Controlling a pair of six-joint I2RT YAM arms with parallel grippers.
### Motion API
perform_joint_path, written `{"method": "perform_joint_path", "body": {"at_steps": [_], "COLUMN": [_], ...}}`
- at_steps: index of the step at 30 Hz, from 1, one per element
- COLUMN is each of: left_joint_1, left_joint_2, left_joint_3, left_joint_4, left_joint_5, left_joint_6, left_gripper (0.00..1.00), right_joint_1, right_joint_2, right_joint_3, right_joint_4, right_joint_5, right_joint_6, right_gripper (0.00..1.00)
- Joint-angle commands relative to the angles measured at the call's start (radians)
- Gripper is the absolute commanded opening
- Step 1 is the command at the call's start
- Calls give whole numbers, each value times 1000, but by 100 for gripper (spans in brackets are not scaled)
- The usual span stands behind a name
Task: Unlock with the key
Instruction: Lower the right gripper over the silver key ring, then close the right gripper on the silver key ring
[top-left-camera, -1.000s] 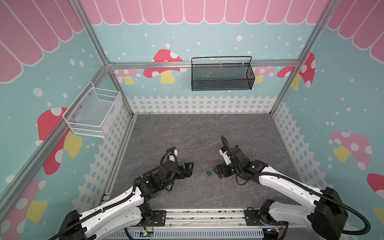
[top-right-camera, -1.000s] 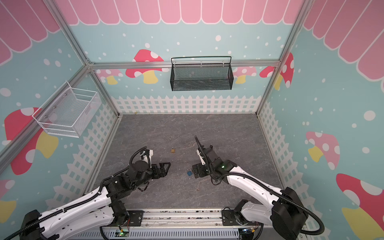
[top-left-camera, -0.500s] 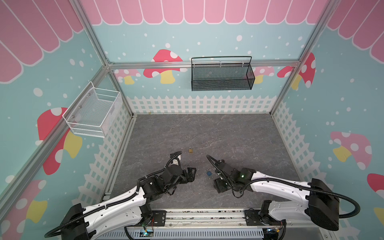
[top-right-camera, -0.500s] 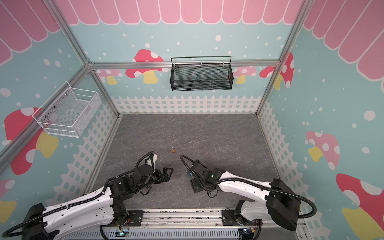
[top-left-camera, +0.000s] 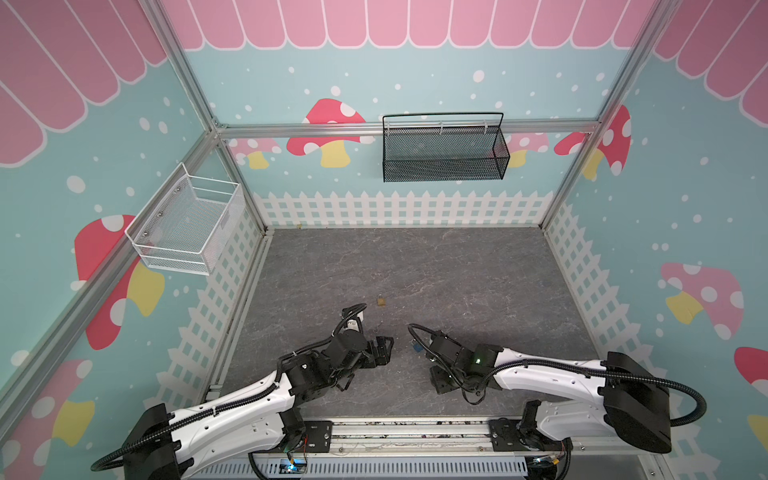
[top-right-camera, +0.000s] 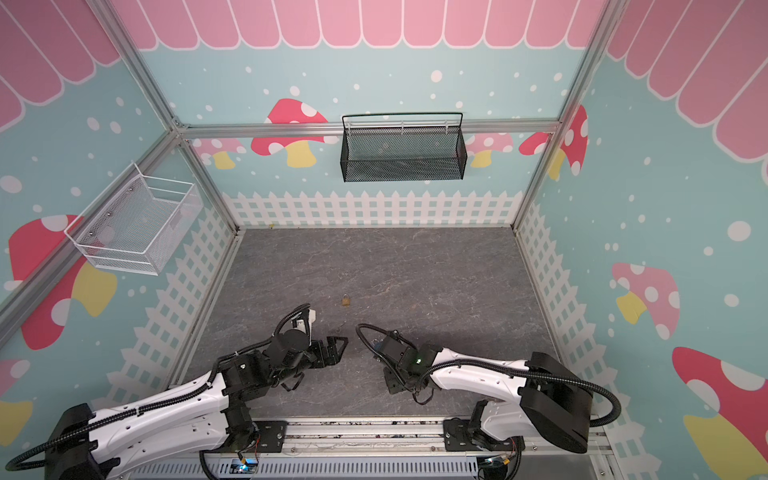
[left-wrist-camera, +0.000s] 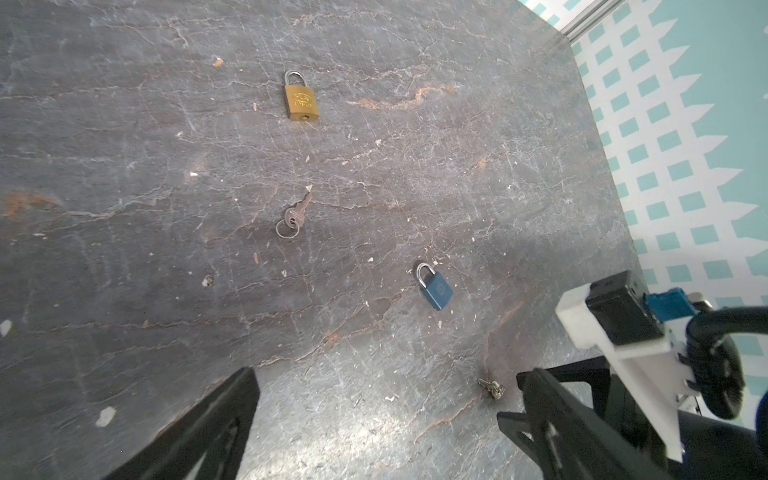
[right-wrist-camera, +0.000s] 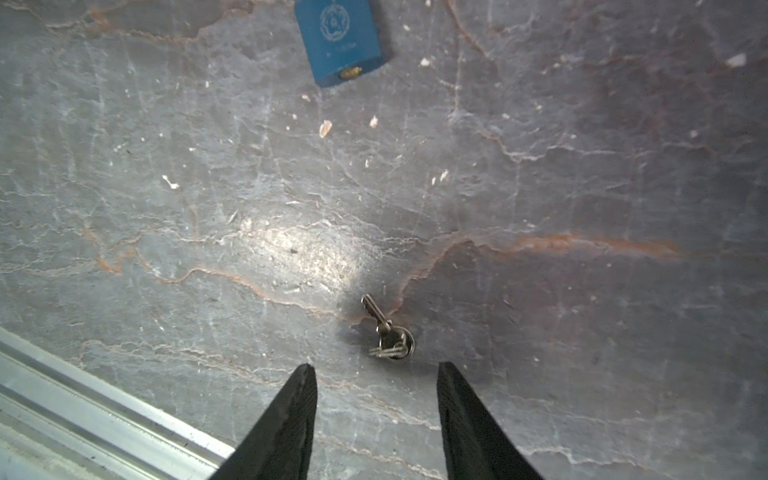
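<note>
Pickup step: right gripper (right-wrist-camera: 376, 368) sits half-open, empty, just short of key (right-wrist-camera: 385, 332) at lower centre, seemingly flat; next needs jaws astride it.

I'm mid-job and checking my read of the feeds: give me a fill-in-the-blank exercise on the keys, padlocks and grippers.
The right gripper hovers near a tiny dark-grey metal key, jaws ____.
The small padlock nearest that key has a ____ body.
The left gripper holds ____.
The brass-coloured padlock lies ____ from the grippers than that one.
Missing: open; blue; nothing; farther.
</note>
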Motion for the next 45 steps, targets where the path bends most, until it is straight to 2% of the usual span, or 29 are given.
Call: {"method": "perform_joint_path", "body": {"at_steps": [1, 14, 26, 33, 45], "left_joint_1": [-5, -6, -5, -6, -6], "left_joint_2": [15, 45, 48, 47, 40], "left_joint_3": [22, 27, 24, 27, 28], "left_joint_4": [6, 31, 37, 37, 38], "left_joint_5": [-17, -16, -21, -16, -16], "left_joint_6": [-11, -12, -12, -9, -7], "left_gripper": [100, 100, 100, 100, 100], "right_joint_1": [8, 9, 9, 10, 9], "right_joint_2": [5, 35, 55, 51, 14], "right_joint_3": [-27, -41, -38, -24, -28], "right_joint_4": [23, 84, 98, 17, -25], "right_joint_5": [17, 11, 16, 62, 56], "right_joint_6": [43, 27, 12, 24, 31], "right_gripper": [47, 34, 31, 32, 29]}}
